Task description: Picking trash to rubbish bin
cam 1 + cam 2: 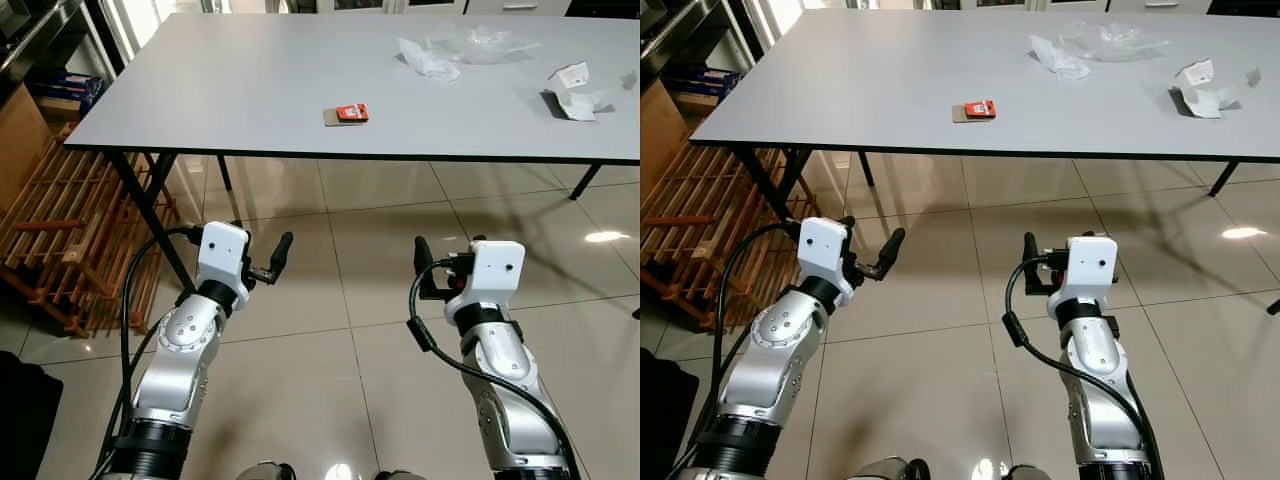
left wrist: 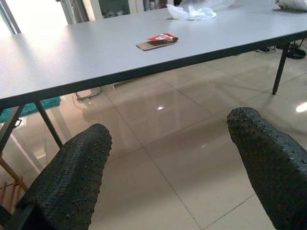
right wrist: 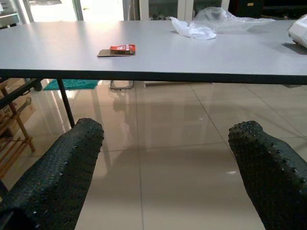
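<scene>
On the grey table (image 1: 250, 90) lies a small red and brown packet (image 1: 347, 114), also seen as the packet (image 3: 117, 50). Farther back are a crumpled white paper (image 1: 427, 58) and a clear plastic wrapper (image 1: 482, 42). More white paper scraps (image 1: 572, 90) lie near the table's right end. My left gripper (image 1: 280, 256) and right gripper (image 1: 424, 266) hover over the floor, in front of the table's front edge. Both stand open with nothing between their fingers, as the left gripper (image 2: 170, 132) and right gripper (image 3: 168, 130) show.
A wooden slatted rack (image 1: 60, 230) stands at the left beside the black table legs (image 1: 150, 210). Glossy beige floor tiles (image 1: 340, 330) stretch under and in front of the table. A dark object (image 1: 20, 410) sits at the lower left.
</scene>
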Motion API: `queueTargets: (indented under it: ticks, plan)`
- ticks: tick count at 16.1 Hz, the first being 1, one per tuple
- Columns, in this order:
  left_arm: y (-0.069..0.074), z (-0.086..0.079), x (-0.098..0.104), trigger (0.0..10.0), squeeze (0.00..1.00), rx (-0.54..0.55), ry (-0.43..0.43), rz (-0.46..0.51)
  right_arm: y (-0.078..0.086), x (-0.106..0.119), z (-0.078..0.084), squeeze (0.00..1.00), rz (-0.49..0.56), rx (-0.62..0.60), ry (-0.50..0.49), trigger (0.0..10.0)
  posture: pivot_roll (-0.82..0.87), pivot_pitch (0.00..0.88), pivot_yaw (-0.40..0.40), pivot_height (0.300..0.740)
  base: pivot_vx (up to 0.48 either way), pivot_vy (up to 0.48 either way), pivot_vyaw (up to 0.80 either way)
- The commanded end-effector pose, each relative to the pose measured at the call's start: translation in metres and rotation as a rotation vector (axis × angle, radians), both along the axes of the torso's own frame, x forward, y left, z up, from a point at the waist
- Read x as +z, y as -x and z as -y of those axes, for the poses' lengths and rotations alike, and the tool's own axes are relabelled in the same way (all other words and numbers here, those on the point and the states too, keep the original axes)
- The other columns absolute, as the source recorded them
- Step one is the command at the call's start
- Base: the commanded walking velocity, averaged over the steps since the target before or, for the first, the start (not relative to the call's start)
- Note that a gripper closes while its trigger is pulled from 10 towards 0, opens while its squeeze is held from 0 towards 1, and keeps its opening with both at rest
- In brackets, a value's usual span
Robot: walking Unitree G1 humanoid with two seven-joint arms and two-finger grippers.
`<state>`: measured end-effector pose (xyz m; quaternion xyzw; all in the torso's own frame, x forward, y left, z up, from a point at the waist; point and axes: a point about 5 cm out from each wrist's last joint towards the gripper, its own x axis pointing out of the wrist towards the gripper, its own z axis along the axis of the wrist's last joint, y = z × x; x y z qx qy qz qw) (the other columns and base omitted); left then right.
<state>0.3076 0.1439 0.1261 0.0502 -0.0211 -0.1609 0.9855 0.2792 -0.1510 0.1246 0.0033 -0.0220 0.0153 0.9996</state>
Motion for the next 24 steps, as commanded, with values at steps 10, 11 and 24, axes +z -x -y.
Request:
queueTargets:
  ticks: [10,11,24]
  plan:
    - [-0.006,0.003,0.008,10.0,0.00,0.002,0.005,0.037,0.003,0.009,0.001,0.00,0.044,0.001,0.028,10.0,-0.05,0.103,0.044,0.740,0.185,0.000,0.00]
    - [-0.006,0.003,0.009,10.0,0.00,0.002,0.006,0.039,0.003,0.010,0.000,0.00,0.048,0.003,0.031,10.0,-0.05,0.103,0.044,0.740,0.480,0.000,0.00]
    - [-0.008,0.005,0.015,10.0,0.00,0.014,0.018,0.060,0.017,0.031,0.004,0.00,0.125,-0.001,0.105,10.0,-0.08,0.109,0.046,0.740,0.480,0.000,0.00]
